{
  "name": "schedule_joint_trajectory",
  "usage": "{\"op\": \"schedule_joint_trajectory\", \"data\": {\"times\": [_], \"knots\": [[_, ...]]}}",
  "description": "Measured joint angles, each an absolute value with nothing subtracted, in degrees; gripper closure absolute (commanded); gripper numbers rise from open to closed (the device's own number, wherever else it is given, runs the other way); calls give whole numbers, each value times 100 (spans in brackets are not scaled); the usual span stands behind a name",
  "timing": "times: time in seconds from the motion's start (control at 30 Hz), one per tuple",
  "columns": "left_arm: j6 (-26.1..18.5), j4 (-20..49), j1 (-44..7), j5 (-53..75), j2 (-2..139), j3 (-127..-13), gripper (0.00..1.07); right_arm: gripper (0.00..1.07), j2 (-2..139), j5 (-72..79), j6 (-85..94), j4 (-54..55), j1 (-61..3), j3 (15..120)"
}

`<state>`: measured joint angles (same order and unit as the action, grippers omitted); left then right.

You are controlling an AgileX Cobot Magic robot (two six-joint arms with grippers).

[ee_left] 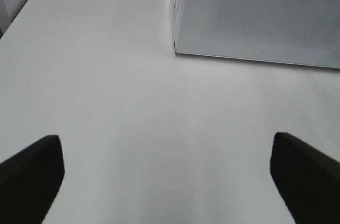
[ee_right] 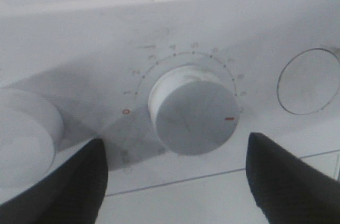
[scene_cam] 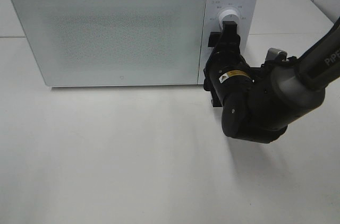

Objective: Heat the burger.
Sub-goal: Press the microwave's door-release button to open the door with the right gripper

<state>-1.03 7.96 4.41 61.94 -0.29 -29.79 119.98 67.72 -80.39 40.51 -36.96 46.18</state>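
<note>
The burger is out of view. The white microwave [scene_cam: 106, 27] stands at the back of the table with its frosted door shut. My right gripper [scene_cam: 229, 32] points at the control panel on the microwave's right side, in front of a white knob [scene_cam: 230, 16]. In the right wrist view the gripper [ee_right: 175, 139] is open, its dark fingers [ee_right: 276, 171] standing apart on either side of the round knob [ee_right: 194, 110] without touching it. The knob's red mark points away from the red zero. My left gripper [ee_left: 166, 138] is open over bare table, with nothing between its fingers.
A second white dial [ee_right: 24, 139] and a round button [ee_right: 308, 80] flank the knob on the panel. The white table [scene_cam: 133, 155] stretches in front of the microwave [ee_left: 260, 17]. The bulky right arm [scene_cam: 276, 96] hangs over the table's right side.
</note>
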Motion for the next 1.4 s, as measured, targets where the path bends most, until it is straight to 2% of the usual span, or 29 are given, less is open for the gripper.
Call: {"op": "schedule_joint_trajectory", "data": {"times": [0.27, 0.5, 0.97, 1.07, 1.4], "knots": [[-103, 796, 441, 6194, -29, -2979, 9, 32, 11442, 5712, -6669, 3432, -3644, 4446], [-103, 796, 441, 6194, -29, -2979, 9, 32, 10972, 4555, -5483, 3312, -3638, 4171], [-103, 796, 441, 6194, -29, -2979, 9, 32, 9626, 1696, -791, 3008, -3638, 4131], [-103, 796, 441, 6194, -29, -2979, 9, 32, 9454, 1329, -487, 2802, -3638, 4131], [-103, 802, 441, 6194, -29, -2979, 9, 32, 8279, -728, -229, 1123, -3638, 4131]]}}
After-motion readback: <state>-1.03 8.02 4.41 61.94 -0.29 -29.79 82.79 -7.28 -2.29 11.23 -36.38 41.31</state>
